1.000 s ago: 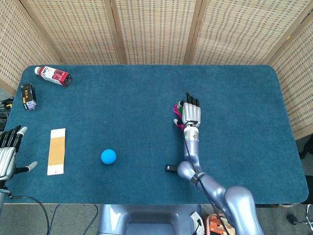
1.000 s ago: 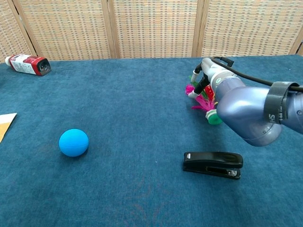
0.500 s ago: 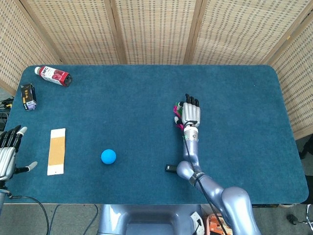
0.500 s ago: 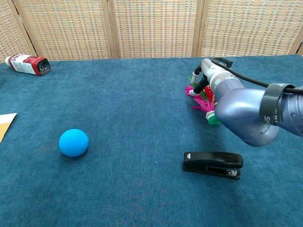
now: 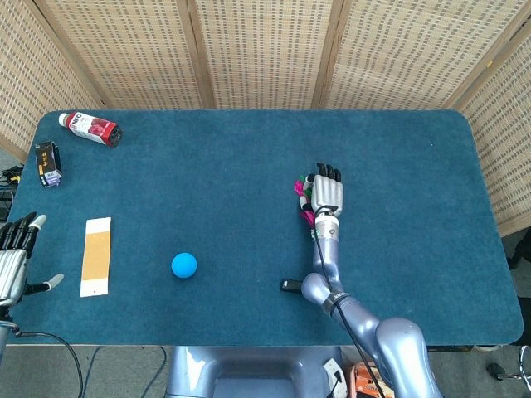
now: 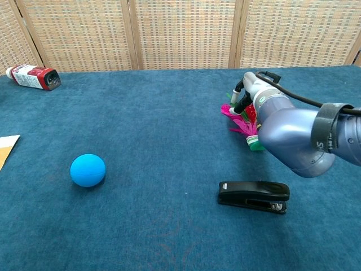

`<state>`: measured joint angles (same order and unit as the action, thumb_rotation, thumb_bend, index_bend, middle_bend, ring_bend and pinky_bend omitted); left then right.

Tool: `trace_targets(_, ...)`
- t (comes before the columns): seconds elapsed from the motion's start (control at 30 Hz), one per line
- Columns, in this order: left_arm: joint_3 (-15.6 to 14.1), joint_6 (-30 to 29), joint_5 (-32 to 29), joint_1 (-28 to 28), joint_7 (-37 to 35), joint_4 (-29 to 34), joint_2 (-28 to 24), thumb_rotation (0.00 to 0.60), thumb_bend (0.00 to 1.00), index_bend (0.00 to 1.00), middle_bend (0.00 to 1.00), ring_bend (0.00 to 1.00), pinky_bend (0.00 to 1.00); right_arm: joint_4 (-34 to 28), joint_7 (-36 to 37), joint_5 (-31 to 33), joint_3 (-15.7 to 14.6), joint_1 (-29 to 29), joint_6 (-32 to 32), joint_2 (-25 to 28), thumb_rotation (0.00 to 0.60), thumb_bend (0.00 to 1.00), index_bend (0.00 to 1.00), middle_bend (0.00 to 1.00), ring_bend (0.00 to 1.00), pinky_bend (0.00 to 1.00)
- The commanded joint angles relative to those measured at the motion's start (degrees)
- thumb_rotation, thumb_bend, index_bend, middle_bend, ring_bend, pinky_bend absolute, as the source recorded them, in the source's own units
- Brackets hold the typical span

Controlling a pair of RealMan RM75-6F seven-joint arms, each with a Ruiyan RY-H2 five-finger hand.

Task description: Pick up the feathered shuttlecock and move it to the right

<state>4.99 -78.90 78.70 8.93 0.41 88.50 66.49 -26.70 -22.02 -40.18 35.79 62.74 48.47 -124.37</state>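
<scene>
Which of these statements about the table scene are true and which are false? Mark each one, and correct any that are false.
1. The blue ball lies to the left of the black stapler in the chest view. True.
2. The red bottle stands upright in the middle of the table. False: it lies on its side near the far left corner.
3. The right hand is at the shuttlecock. True.
4. The left hand holds the blue ball. False: it is at the table's left edge, fingers apart, holding nothing.
5. The stapler sits on top of the shuttlecock. False: it lies apart, nearer the robot.
</scene>
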Motion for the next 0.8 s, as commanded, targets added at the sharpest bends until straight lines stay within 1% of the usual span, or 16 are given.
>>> trace_targets(0.03, 0.0, 0.0, 0.0, 0.0, 0.0, 0.0, 0.0, 0.6, 0.0, 0.0, 0.0, 0.0, 0.0, 0.2, 0.0, -0.2, 0.0, 0.0, 0.0, -0.1, 0.6, 0.34, 0.5, 0.09, 0.0, 0.0)
trace_targets(0.13, 0.0, 0.0, 0.0, 0.0, 0.0, 0.1, 0.0, 0.6, 0.0, 0.0, 0.0, 0.0, 0.0, 0.8, 0.1, -0.7, -0.2, 0.1, 0.4, -0.3, 0.6, 0.34, 0.52, 0.12, 0.0, 0.0)
trace_targets(0.3, 0.0, -0.1, 0.1, 0.0, -0.1, 0.1, -0.1, 0.6, 0.0, 0.0, 0.0, 0.0, 0.0, 1.5, 0.5, -1.4, 0.0, 0.3, 0.9, -0.6, 0.6, 0.41, 0.55, 0.15, 0.0, 0.0)
trace_targets(0.4, 0.0, -0.2, 0.1, -0.1, -0.2, 0.2, -0.2, 0.6, 0.0, 0.0, 0.0, 0.0, 0.0, 1.6, 0.6, -1.5, 0.1, 0.2, 1.0, -0.7, 0.6, 0.43, 0.57, 0.16, 0.0, 0.0)
trace_targets(0.67, -0.1, -0.3, 0.4, -0.1, -0.4, 0.4, -0.4, 0.6, 0.0, 0.0, 0.0, 0.0, 0.0, 1.3, 0.7, -1.9, 0.0, -0.4, 1.4, -0.7, 0.6, 0.43, 0.59, 0.19, 0.0, 0.0)
trace_targets(0.8, -0.2, -0.5, 0.7, -0.1, -0.3, 0.5, -0.4, 0.6, 0.0, 0.0, 0.0, 0.0, 0.0, -0.2, 1.1, -2.8, -0.1, -1.1, 2.9, 0.0, 0.6, 0.43, 0.59, 0.19, 0.0, 0.0)
